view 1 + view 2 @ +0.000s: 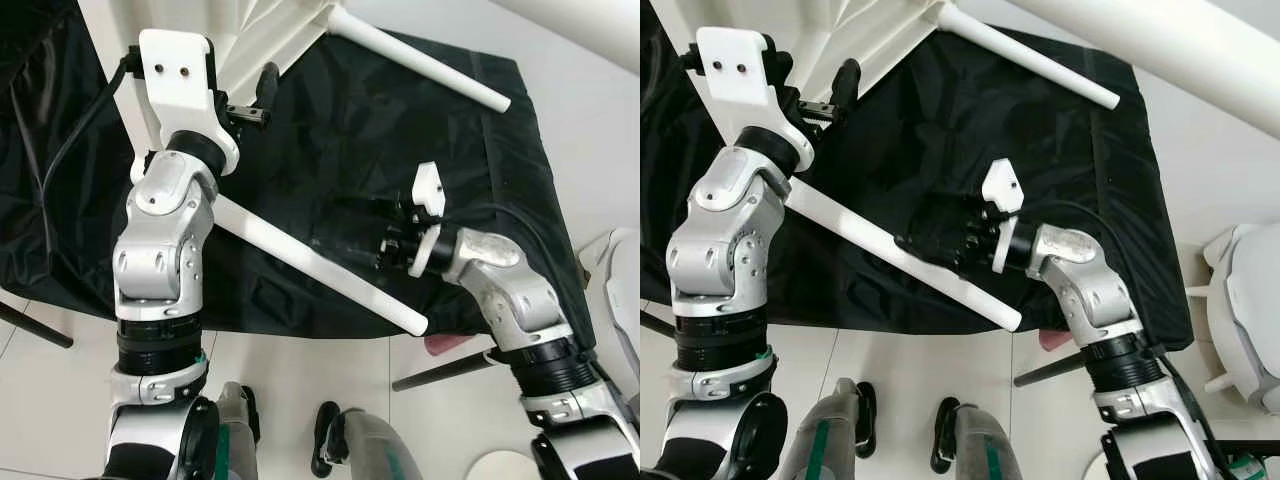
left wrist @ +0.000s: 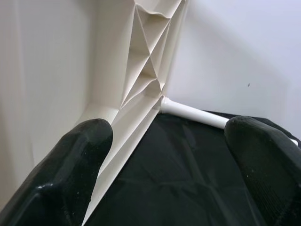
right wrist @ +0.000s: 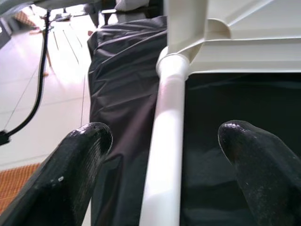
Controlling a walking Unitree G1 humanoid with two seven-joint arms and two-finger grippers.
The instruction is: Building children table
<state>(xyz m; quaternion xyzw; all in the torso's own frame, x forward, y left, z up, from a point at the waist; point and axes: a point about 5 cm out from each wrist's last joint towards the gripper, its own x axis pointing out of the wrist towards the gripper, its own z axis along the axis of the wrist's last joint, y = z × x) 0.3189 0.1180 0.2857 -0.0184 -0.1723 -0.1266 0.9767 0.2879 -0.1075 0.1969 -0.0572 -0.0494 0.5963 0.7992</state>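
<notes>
A white plastic children table (image 1: 268, 38) lies tipped on a black cloth (image 1: 350, 130), its ribbed underside (image 2: 148, 61) facing me. One white leg (image 1: 320, 265) runs from its near corner toward me, seated in a corner socket (image 3: 175, 60). A second leg (image 1: 420, 62) sticks out at the far side. My left gripper (image 1: 255, 100) is open beside the table's edge, fingers (image 2: 70, 169) astride the rim. My right gripper (image 1: 925, 240) is open at the near leg's middle; the leg (image 3: 164, 155) passes below its spread fingers (image 3: 75, 174), not clamped.
The cloth covers a low stand with dark rods (image 1: 440, 372) poking out over the tiled floor. My own feet (image 1: 330, 440) stand at the near edge. A white chair-like object (image 1: 1250, 310) sits to the right. A thick white beam (image 1: 1160, 45) crosses the far right. A black cable (image 1: 60, 140) hangs left.
</notes>
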